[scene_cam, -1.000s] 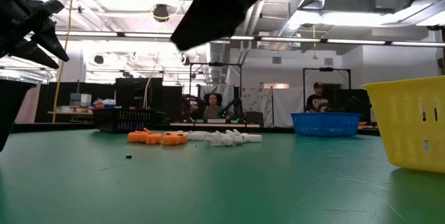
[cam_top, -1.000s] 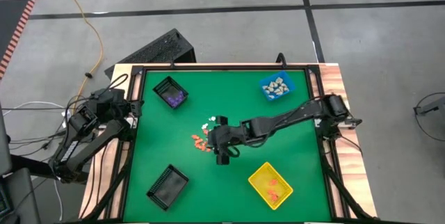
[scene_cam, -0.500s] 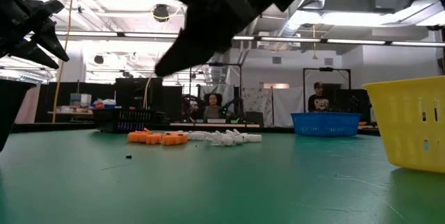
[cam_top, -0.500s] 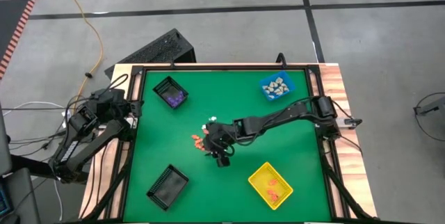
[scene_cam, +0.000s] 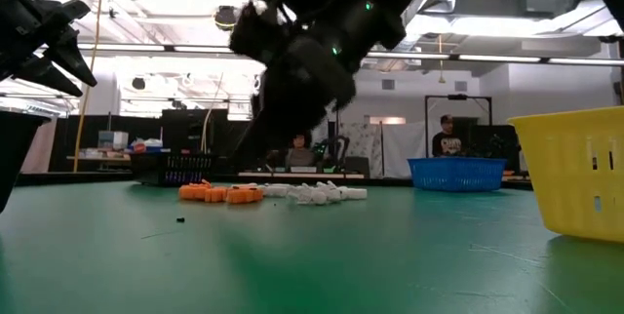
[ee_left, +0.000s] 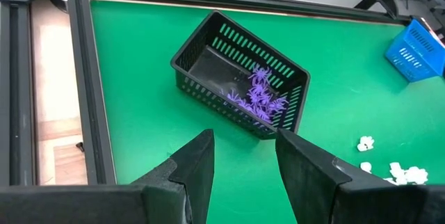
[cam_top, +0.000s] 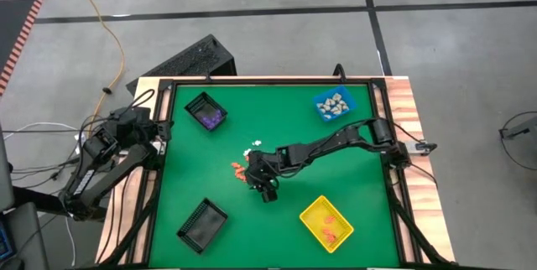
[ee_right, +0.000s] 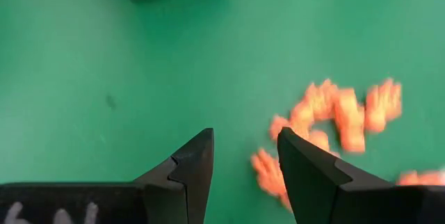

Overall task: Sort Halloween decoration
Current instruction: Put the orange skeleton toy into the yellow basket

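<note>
Your right hand [ee_right: 243,158] hangs spread and empty over mid-counter [cam_top: 352,148], just beside the orange pieces [ee_right: 334,123]; white pieces [cam_top: 254,145] lie next to them. Your left hand [ee_left: 243,158] waits spread off the counter's left edge, facing the black bin [ee_left: 240,71] of purple pieces [ee_left: 259,95].

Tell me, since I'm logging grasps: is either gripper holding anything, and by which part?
Nothing is held. The right gripper is open above the orange pieces, with green mat and an orange piece showing between its fingers. The left gripper waits open and empty near the purple bin.
</note>
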`<action>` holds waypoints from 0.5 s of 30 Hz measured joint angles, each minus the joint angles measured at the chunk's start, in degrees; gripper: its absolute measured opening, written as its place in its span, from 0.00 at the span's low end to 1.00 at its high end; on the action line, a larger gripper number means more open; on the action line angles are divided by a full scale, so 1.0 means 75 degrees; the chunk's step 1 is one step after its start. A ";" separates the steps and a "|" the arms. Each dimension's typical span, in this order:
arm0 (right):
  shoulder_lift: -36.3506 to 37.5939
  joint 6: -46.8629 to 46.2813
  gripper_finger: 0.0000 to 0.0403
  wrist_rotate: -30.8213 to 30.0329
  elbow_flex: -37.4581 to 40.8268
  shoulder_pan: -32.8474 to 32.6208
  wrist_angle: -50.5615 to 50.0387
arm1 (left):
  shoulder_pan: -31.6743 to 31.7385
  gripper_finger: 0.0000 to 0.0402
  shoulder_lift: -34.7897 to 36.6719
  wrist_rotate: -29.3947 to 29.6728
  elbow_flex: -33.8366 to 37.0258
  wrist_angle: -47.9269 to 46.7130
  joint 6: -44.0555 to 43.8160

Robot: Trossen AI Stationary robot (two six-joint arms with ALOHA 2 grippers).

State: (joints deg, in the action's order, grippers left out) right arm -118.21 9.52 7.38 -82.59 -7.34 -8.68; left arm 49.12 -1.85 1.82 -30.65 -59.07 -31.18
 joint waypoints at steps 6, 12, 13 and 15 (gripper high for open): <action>-0.0210 0.0109 0.46 0.0002 0.0018 0.0155 0.0082 | 0.0000 0.36 -0.0002 0.0010 0.0000 0.0003 -0.0012; -0.0304 0.0198 0.46 0.0010 0.0018 0.0149 -0.0069 | 0.0000 0.36 -0.0002 0.0016 0.0000 0.0003 -0.0017; -0.0348 0.0203 0.46 0.0009 0.0008 0.0150 -0.0055 | -0.0002 0.36 -0.0001 0.0017 0.0000 0.0003 -0.0017; -0.0403 0.0200 0.46 0.0008 0.0001 0.0153 -0.0071 | 0.0000 0.36 -0.0001 0.0019 0.0000 0.0001 -0.0017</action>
State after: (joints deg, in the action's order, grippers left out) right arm -121.23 11.02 7.44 -82.58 -6.19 -9.21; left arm 49.12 -1.86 1.96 -30.65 -59.06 -31.31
